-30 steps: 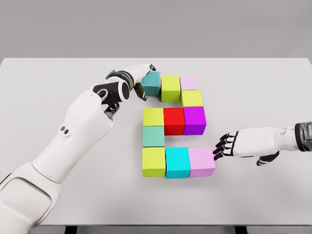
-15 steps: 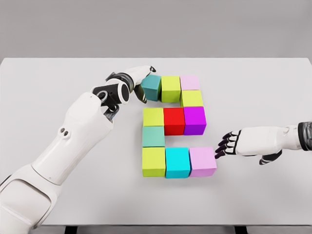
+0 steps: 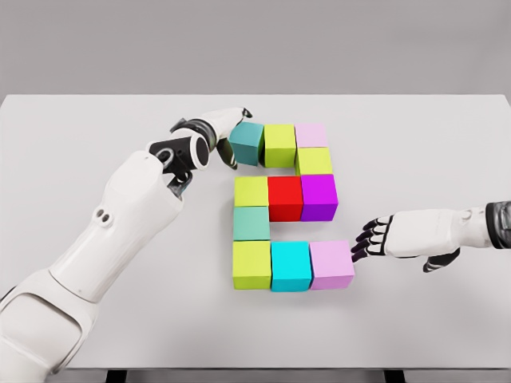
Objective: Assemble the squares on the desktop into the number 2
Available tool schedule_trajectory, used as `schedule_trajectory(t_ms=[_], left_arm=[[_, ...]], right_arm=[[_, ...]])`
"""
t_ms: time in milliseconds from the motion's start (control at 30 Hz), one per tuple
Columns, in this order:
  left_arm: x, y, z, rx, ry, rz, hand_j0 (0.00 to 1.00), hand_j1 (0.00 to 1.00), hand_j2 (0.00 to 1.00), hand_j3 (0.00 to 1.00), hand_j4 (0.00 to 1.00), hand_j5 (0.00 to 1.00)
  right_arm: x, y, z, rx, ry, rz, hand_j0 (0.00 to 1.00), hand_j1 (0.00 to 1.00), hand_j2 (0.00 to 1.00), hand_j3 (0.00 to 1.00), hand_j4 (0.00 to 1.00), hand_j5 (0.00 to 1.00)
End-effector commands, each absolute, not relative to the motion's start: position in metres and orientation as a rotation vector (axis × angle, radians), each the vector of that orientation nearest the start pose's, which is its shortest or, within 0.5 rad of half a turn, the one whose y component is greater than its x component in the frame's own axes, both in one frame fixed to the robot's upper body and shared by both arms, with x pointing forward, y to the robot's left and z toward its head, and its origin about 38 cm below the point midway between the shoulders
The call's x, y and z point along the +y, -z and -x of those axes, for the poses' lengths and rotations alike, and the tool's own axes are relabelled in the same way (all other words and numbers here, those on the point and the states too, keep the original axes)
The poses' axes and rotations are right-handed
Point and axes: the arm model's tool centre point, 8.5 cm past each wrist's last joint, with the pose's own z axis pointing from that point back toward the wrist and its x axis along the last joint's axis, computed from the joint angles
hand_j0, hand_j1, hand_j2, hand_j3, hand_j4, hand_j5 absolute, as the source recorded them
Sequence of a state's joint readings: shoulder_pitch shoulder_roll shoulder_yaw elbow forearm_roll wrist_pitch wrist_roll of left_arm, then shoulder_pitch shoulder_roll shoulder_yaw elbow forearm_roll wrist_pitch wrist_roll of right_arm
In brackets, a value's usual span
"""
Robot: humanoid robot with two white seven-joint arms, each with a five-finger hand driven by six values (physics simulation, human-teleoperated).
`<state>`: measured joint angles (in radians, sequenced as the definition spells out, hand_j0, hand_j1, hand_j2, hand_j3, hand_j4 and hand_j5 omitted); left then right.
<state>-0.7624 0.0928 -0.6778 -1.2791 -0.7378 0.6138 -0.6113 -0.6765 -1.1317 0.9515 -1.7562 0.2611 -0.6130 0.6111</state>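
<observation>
Head view gives us a white table (image 3: 96, 159) with eleven coloured cubes laid out in the form of a 2. Along the top row we see a teal cube (image 3: 247, 142), a lime cube (image 3: 280, 144) and a pale pink cube (image 3: 312, 135); a second lime cube (image 3: 314, 161) sits just below the pink one. The middle row reads yellow-green cube (image 3: 251, 191), red cube (image 3: 285, 197), purple cube (image 3: 319, 196), all touching side by side. Below the yellow-green one sits a sea-green cube (image 3: 251, 223), and the bottom row runs green-yellow cube (image 3: 252, 264), cyan cube (image 3: 291, 266), lilac cube (image 3: 332, 264).

Our left hand (image 3: 226, 128) reaches in from the lower left and wraps around the teal cube's left side, one finger lying over its far top edge and another curled against its near left face; we read this as a loose grasp on that cube, which rests on the table tight against the lime cube.

Our right hand (image 3: 403, 237) comes in from the right edge, flat and relaxed, holding nothing. Its dark fingertips (image 3: 361, 246) point at the lilac cube's right face, just beside it; we cannot tell whether they touch.
</observation>
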Motion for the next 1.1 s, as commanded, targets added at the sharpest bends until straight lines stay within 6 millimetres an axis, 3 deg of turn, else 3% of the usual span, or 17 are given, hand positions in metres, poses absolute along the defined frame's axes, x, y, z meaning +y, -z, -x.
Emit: schedule_trajectory(t_ms=[0,433,933,1000,1033,1067], left_arm=[[0.09,-0.175,-0.507,-1.006,1.326,-0.517,0.97,0.97,0.97,0.97,0.97,0.97],[0.089,-0.174,-0.507,-1.004,1.337,-0.522,0.97,0.97,0.97,0.97,0.97,0.97],[0.088,-0.174,-0.504,-1.012,1.339,-0.519,0.97,0.97,0.97,0.97,0.97,0.97],[0.09,-0.169,-0.502,-1.003,1.337,-0.515,0.97,0.97,0.97,0.97,0.97,0.97],[0.092,-0.17,-0.502,-1.004,1.337,-0.52,0.97,0.97,0.97,0.97,0.97,0.97],[0.094,-0.172,-0.502,-1.01,1.337,-0.522,0.97,0.97,0.97,0.97,0.97,0.97]], right_arm=[[-0.305,-0.194,-0.341,1.507,3.277,-0.089,1.0,1.0,1.0,1.0,1.0,1.0],[-0.303,-0.193,-0.341,1.511,3.273,-0.082,1.0,1.0,1.0,1.0,1.0,1.0],[-0.315,-0.196,-0.34,1.472,3.308,-0.118,1.0,1.0,1.0,1.0,1.0,1.0],[-0.322,-0.2,-0.341,1.456,3.32,-0.155,1.0,1.0,1.0,1.0,1.0,1.0],[-0.331,-0.214,-0.345,1.46,3.32,-0.234,1.0,1.0,1.0,1.0,1.0,1.0],[-0.339,-0.239,-0.353,1.505,3.281,-0.367,1.0,1.0,1.0,1.0,1.0,1.0]])
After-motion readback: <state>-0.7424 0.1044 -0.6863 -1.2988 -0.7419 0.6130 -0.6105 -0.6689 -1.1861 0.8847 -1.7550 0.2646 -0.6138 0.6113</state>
